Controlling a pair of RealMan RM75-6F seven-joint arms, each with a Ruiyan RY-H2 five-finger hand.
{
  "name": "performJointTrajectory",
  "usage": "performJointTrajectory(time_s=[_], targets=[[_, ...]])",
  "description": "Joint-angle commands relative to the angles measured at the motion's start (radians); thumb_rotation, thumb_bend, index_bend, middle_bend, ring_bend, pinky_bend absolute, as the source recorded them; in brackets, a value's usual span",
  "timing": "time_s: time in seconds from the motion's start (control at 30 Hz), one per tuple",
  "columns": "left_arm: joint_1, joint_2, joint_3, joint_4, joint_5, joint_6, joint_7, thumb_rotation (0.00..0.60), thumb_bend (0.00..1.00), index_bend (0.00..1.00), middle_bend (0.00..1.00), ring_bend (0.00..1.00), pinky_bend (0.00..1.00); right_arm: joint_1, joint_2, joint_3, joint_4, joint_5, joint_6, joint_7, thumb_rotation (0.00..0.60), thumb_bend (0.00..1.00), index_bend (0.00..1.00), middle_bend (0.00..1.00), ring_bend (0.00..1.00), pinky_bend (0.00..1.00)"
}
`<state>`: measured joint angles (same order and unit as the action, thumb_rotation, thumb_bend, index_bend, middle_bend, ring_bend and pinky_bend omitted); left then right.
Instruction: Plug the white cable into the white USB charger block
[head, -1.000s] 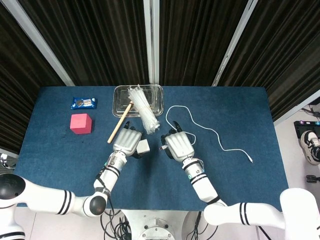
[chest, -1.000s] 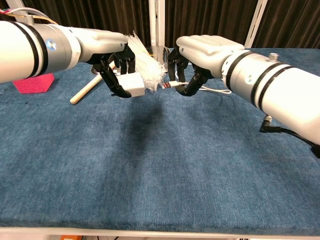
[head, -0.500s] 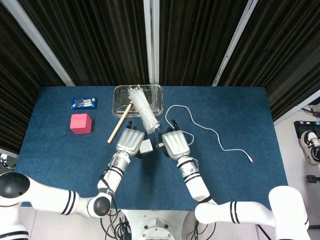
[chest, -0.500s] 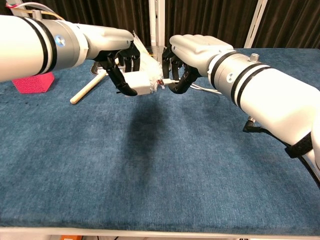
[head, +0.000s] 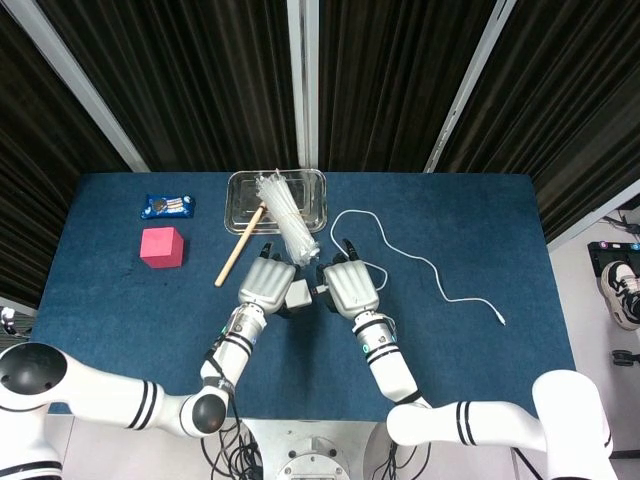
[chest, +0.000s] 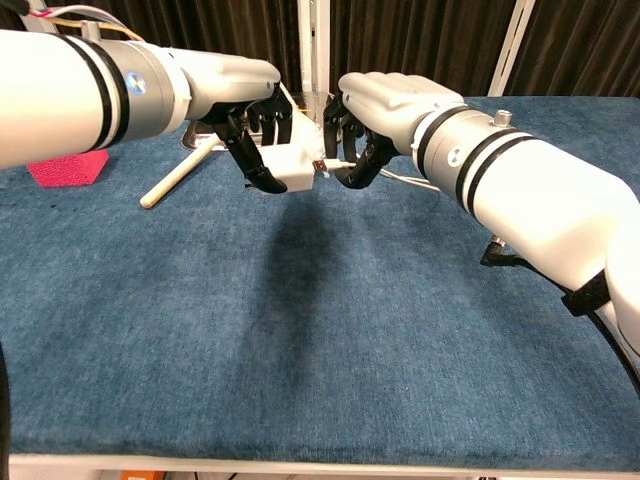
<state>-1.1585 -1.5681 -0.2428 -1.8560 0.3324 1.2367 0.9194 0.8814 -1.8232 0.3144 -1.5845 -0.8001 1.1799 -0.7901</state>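
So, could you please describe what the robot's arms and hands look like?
Both arms are glossy white tubes with black bands near the wrists. The left hand and right hand have pale silver-white backs and black fingers. A thin dark cable runs under the right forearm.

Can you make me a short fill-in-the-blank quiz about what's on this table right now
The left hand holds the white ____.
The right hand holds one end of the white ____.
The cube left of the wooden stick is ____ in color.
The bundle of zip ties lies partly in the clear ____.

Missing words: charger; cable; pink; tray
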Motion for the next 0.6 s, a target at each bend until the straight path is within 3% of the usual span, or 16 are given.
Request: performJointTrajectory(time_s=[0.03, 0.6], targets=[[-0.004, -0.003, -0.001, 0.001, -0.003, 0.000, 0.004, 0.490, 0.23, 0.50, 0.36, 0.22, 0.04, 0.002, -0.001, -0.001, 0.001, 0.003, 0.000, 0.001, 0.600, 0.47, 0.66, 0.51, 0.27, 0.03], [-0.026, -0.022, -0.012, 0.017, -0.037, 0.018, 0.030, 0.489, 0.22, 0.50, 0.36, 0.22, 0.05, 0.012, -0.007, -0.003, 0.003, 0.028, 0.004, 0.014, 0.600, 0.47, 0.66, 0.51, 0.27, 0.02]])
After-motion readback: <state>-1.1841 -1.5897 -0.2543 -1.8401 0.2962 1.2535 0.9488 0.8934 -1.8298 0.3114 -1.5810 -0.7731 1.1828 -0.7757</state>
